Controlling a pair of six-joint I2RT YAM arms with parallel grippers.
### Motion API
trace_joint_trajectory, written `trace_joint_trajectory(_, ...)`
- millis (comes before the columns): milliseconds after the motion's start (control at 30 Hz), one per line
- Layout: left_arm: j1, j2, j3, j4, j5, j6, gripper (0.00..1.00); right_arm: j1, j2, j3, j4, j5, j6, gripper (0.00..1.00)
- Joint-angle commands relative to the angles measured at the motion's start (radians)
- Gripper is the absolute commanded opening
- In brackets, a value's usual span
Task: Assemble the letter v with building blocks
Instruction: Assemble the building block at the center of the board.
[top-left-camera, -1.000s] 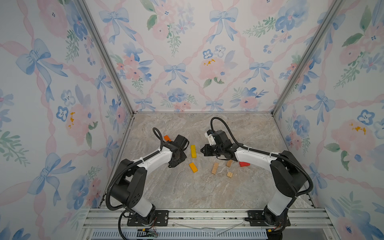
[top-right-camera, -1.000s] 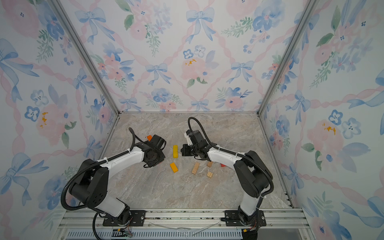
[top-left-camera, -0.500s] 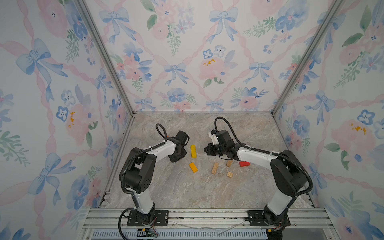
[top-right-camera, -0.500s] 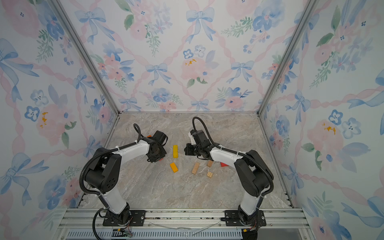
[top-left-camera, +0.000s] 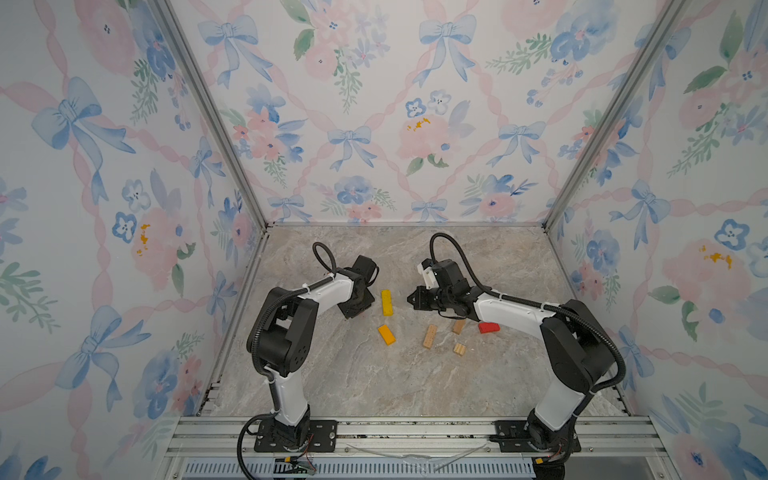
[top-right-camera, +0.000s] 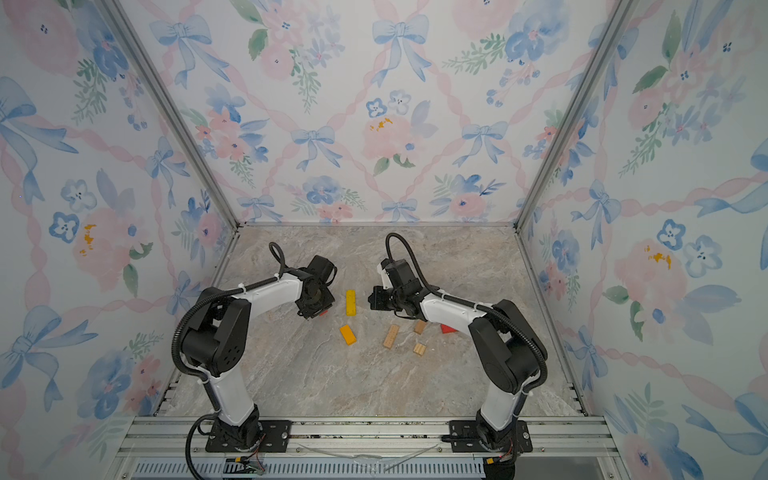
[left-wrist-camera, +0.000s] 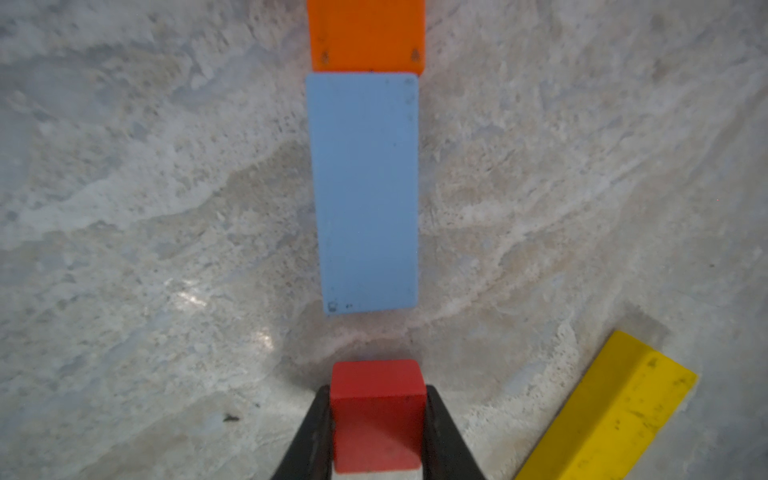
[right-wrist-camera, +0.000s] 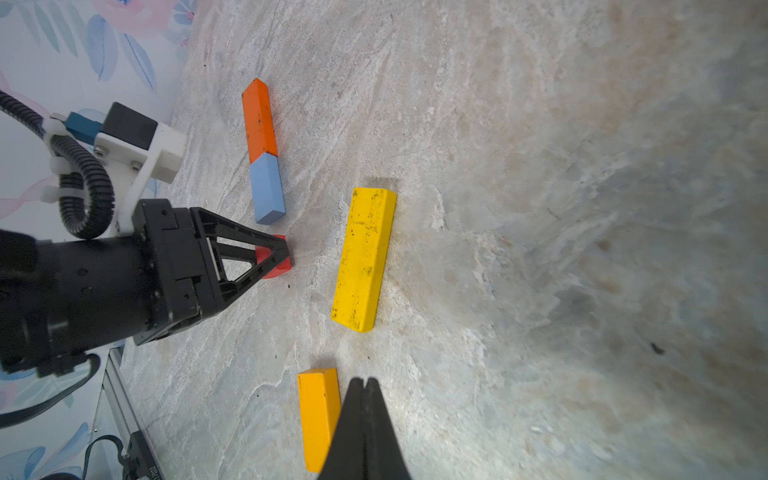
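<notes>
Marble bench (top-left-camera: 374, 386), floral walls; left jaws clamped on short red block (left-wrist-camera: 378, 411), close to bench; blue block (left-wrist-camera: 365, 191) straight ahead, gap between, long axis in line with jaws, flat, matte; orange block (left-wrist-camera: 368, 35) touching its far end; yellow block (left-wrist-camera: 611, 411) off to side, slanted; right jaws pressed shut, empty, farther off.

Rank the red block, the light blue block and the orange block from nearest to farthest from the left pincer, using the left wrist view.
1. Red block: clamped between the jaws of the left pincer.
2. Light blue block: flat on the table just ahead, with a gap between it and the red one.
3. Orange block: beyond the blue one, butted against its far end.
</notes>
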Motion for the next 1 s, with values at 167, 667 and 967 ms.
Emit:
trace_joint_trajectory(167,0.014,0.019,-0.001,-0.022,-0.04,-0.022,0.29,-0.014,-0.006,-0.004,-0.003,-0.016,0.002,0.01)
trace_joint_trajectory(667,0.011,0.009,0.024,-0.021,-0.026,-0.035,0.55,-0.014,-0.012,-0.006,0.0,-0.017,0.008,0.01)
trace_joint_trajectory(967,0.003,-0.126,0.009,-0.02,-0.073,-0.04,0.65,-0.002,-0.025,0.011,-0.002,-0.032,0.02,0.01)
